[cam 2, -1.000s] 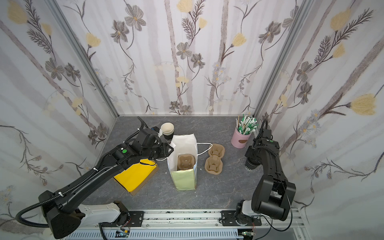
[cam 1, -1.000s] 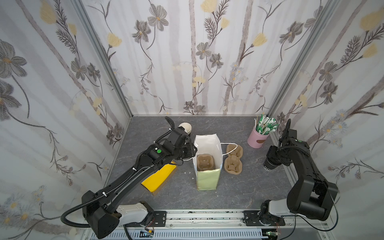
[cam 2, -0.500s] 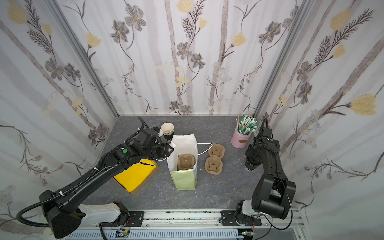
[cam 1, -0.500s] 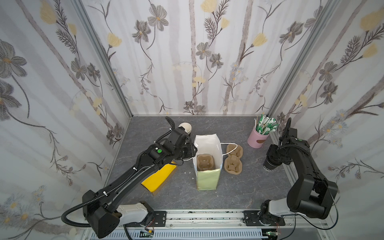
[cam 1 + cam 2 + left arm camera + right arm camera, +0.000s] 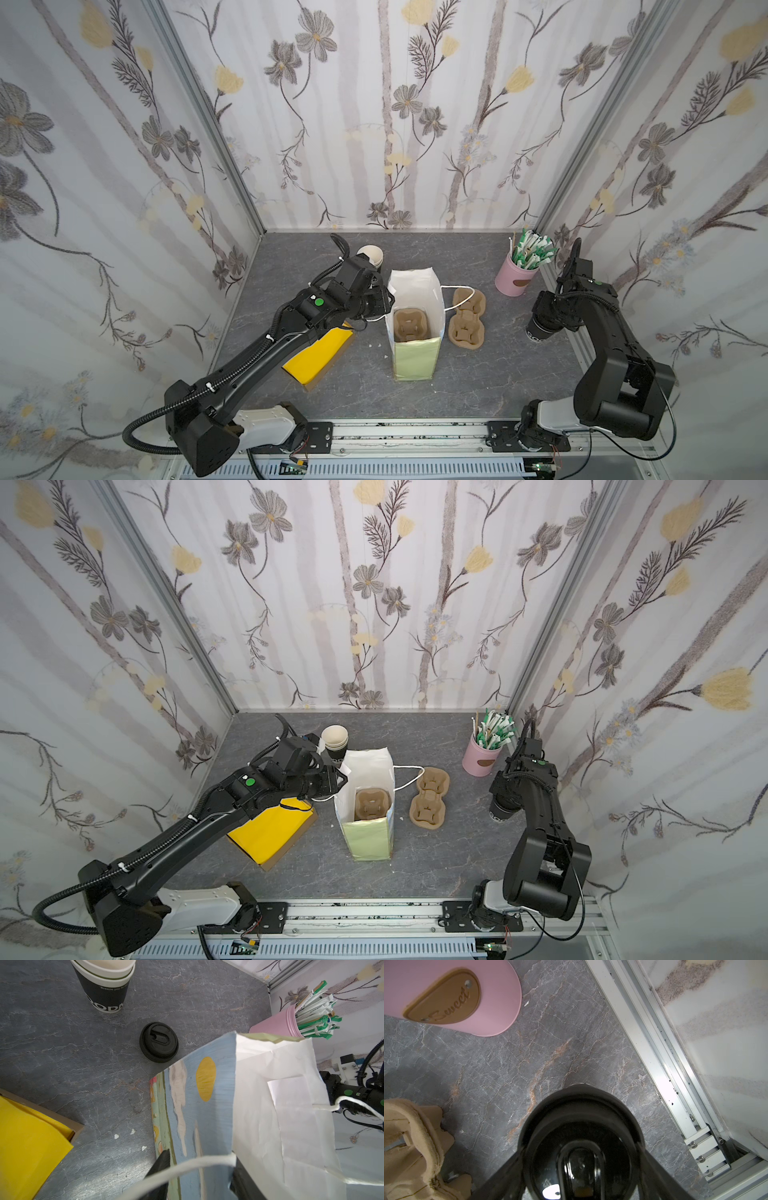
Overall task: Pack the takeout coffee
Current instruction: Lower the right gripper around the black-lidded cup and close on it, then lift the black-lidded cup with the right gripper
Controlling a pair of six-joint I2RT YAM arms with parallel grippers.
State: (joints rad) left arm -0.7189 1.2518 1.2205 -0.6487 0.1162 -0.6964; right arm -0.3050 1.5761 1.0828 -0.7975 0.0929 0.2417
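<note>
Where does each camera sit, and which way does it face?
Top views: high in front, looking down at the table; left arm and right arm show.
Left wrist: on the left arm, facing the paper bag; left gripper fingers show.
Right wrist: above the takeout coffee; right gripper around it.
Shared: both wrist views show the pink cup.

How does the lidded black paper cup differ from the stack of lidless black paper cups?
The lidded black paper cup wears a black domed lid; the stack of lidless black paper cups shows cream insides. The lidded cup is single; the stack is several nested. The lidded cup is held between the fingers of the right end effector; the stack stands free on the grey tabletop. Both are upright, black with white lettering.
</note>
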